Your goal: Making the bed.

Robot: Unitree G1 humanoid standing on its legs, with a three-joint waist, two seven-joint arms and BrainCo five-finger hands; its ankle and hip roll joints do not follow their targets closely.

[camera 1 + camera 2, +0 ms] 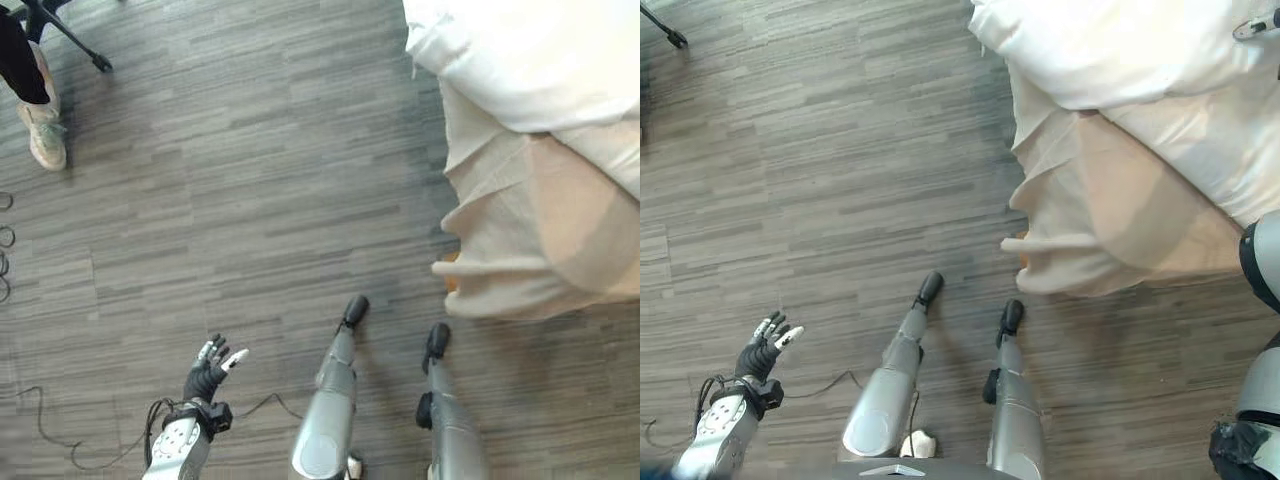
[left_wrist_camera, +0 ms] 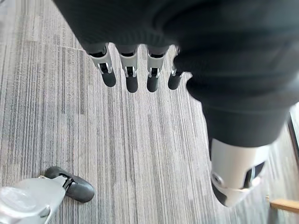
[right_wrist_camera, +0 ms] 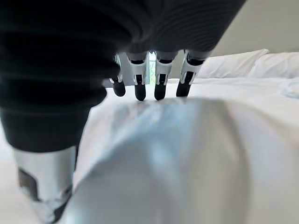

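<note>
The bed's corner fills the upper right of the eye views. A white duvet [image 1: 530, 60] lies bunched on top, and a beige sheet [image 1: 540, 230] hangs crumpled over the corner down to the floor. My right hand [image 3: 140, 84] reaches over the duvet [image 3: 196, 154] with straight fingers, open and holding nothing. White pillows [image 3: 233, 67] lie at the far end of the bed. My left hand [image 1: 210, 372] hangs low at the left over the grey floor, well away from the bed. Its fingers [image 2: 131, 77] are spread and empty.
A person's leg and light shoe [image 1: 45, 135] stand on the wood-look floor at the upper left. A black stand's leg [image 1: 75, 45] reaches out beside them. Open floor stretches between my left hand and the bed.
</note>
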